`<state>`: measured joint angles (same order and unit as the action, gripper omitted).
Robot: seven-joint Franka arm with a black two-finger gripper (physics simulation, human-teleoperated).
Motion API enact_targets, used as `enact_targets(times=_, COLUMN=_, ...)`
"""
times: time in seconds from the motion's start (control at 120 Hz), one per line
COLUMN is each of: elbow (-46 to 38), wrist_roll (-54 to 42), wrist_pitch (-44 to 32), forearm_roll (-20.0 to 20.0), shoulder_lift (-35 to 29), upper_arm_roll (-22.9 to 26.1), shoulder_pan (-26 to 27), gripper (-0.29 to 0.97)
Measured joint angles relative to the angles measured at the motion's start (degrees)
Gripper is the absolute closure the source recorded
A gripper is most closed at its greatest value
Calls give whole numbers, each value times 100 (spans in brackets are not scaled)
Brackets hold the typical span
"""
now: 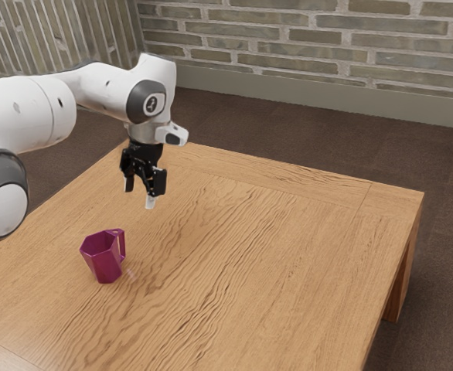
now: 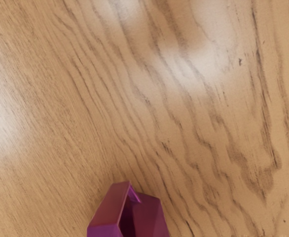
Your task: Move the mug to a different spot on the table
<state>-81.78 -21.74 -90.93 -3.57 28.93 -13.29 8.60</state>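
Note:
A magenta faceted mug (image 1: 104, 255) stands upright on the wooden table (image 1: 273, 255), near the exterior view's left side. Its handle faces the exterior view's right. My black gripper (image 1: 140, 193) hangs in the air above the table, higher than the mug and farther back, a little toward the exterior view's right. Its fingers stand apart with nothing between them, so it is open. In the wrist view the mug (image 2: 129, 215) shows just under the hand, partly cut off by the picture's edge, with bare wood grain around it.
The table's far edge (image 1: 288, 166) and the edge at the exterior view's right (image 1: 412, 232) drop off to a dark floor. A brick wall (image 1: 304, 39) runs behind. Bare tabletop stretches from the mug toward the exterior view's right.

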Motion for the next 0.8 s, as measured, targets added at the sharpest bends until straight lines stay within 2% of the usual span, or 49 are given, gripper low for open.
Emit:
enact_targets(times=0.458, elbow=-354, wrist_roll=-184, wrist_pitch=-8, forearm_roll=249, shoulder_lift=367, upper_arm_roll=-16, shoulder_pan=-376, gripper=0)
enact_targets(times=0.8, elbow=-352, wrist_roll=-283, wrist_pitch=-195, forearm_roll=195, shoulder_lift=658, upper_arm_roll=-16, shoulder_pan=-541, gripper=0)
